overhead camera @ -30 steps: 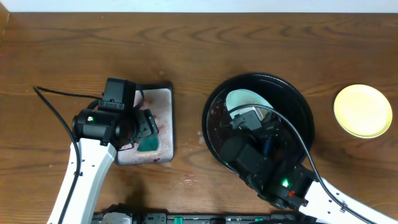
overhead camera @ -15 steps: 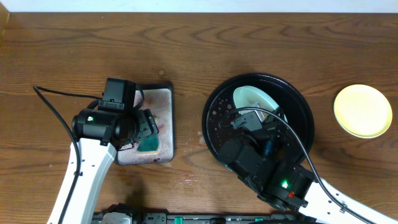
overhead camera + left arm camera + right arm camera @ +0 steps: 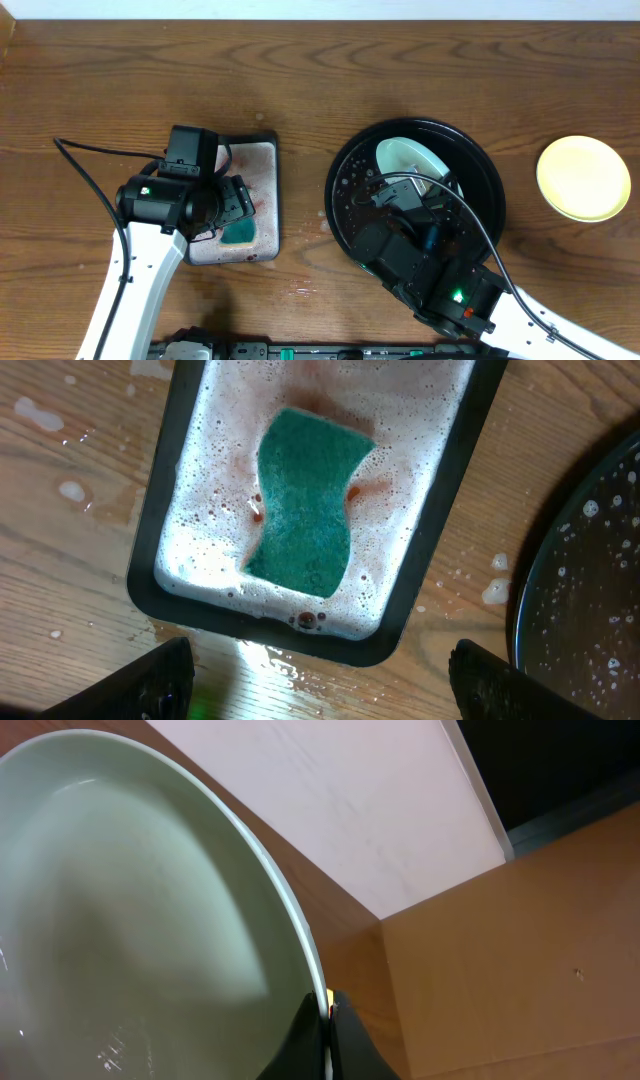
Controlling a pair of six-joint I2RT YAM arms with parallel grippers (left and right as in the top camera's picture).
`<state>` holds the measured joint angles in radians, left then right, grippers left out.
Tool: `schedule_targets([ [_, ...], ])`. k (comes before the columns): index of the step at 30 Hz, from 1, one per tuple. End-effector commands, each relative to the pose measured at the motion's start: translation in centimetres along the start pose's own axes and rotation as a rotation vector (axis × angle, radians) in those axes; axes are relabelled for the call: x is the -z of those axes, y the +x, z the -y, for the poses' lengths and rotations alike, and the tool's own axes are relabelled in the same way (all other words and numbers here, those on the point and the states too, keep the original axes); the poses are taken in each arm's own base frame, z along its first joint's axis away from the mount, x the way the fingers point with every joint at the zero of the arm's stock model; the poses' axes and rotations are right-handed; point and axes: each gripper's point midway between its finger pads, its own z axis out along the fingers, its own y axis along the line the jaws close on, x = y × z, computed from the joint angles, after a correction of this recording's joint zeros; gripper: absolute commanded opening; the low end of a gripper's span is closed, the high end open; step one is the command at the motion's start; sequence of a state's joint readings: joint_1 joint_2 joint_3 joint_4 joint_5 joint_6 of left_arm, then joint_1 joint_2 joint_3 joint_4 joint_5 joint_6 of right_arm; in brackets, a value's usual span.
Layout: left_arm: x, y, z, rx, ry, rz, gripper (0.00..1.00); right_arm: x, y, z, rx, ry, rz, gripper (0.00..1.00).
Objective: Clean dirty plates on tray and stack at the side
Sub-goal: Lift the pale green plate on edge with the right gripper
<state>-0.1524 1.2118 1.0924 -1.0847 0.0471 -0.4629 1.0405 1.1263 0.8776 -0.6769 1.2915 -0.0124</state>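
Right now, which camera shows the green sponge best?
Left wrist: the sponge lies whole and centred in the foamy rectangular tray. Overhead shows only a small green patch beside the left arm. Right wrist shows none of it.

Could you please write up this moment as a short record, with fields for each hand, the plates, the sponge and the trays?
left hand: open, holding nothing, above the rectangular tray
right hand: shut on the rim of the pale plate
pale plate: tilted, over the round black tray
yellow plate: alone on the table, right of the round black tray
green sponge: lying in pinkish foam inside the rectangular tray
round black tray: speckled with droplets
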Motion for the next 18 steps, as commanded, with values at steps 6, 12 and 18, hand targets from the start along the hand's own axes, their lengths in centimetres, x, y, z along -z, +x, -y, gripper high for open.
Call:
schedule_targets([
  [6,0.0,0.0,-0.1,-0.008,-0.005,-0.002,0.82,0.2,-0.2,0.3,-0.012,0.006,0.01,0.01],
  [12,0.0,0.0,-0.1,-0.008,-0.005,-0.002,0.82,0.2,-0.3,-0.8,-0.106,-0.056,0.01,0.01],
  [18,0.0,0.1,-0.1,-0.008,-0.005,-0.003,0.82,-0.1,-0.1,-0.7,-0.133,-0.052,-0.002,0.01],
])
